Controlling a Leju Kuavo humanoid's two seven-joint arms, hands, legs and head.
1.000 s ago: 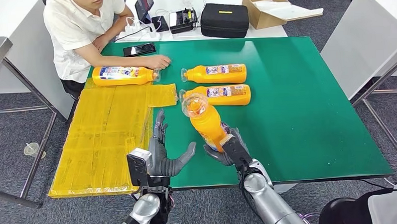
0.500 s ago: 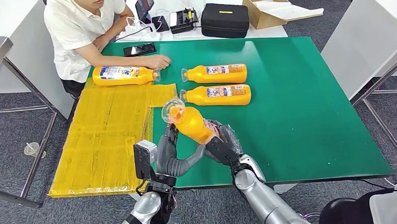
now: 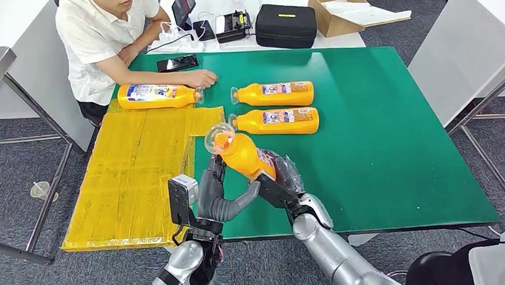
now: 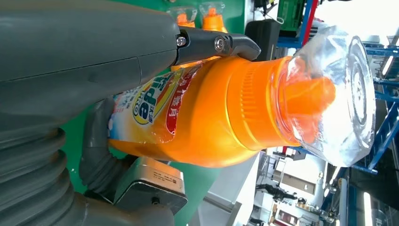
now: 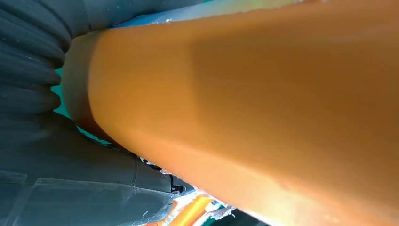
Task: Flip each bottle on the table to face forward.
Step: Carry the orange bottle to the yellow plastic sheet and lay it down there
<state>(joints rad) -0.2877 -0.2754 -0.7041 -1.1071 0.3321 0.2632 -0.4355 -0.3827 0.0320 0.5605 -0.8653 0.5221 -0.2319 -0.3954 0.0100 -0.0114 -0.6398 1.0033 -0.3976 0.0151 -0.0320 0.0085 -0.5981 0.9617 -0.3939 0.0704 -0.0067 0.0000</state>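
Observation:
My right hand (image 3: 284,180) grips the base of an orange bottle (image 3: 245,156) and holds it tilted above the green table (image 3: 377,144), its clear-wrapped cap (image 3: 219,138) pointing up and to the left. My left hand (image 3: 214,193) stands beside it with fingers straight and the thumb under the bottle's lower end. In the left wrist view a fingertip (image 4: 235,44) lies along the bottle (image 4: 211,113), whose label faces that camera. The right wrist view shows the bottle's (image 5: 263,94) plain orange side against my right hand (image 5: 56,155). Two more orange bottles (image 3: 275,93) (image 3: 278,121) lie on the table.
Another bottle (image 3: 159,95) lies at the table's far left by a seated person's hand (image 3: 200,78). A yellow mat (image 3: 137,172) covers the left side. A phone (image 3: 177,63), a black case (image 3: 286,24) and a cardboard box (image 3: 337,6) sit beyond.
My right hand has swung the bottle left toward my left hand and tipped its cap leftward. My left hand has moved to meet it, its thumb now under the bottle.

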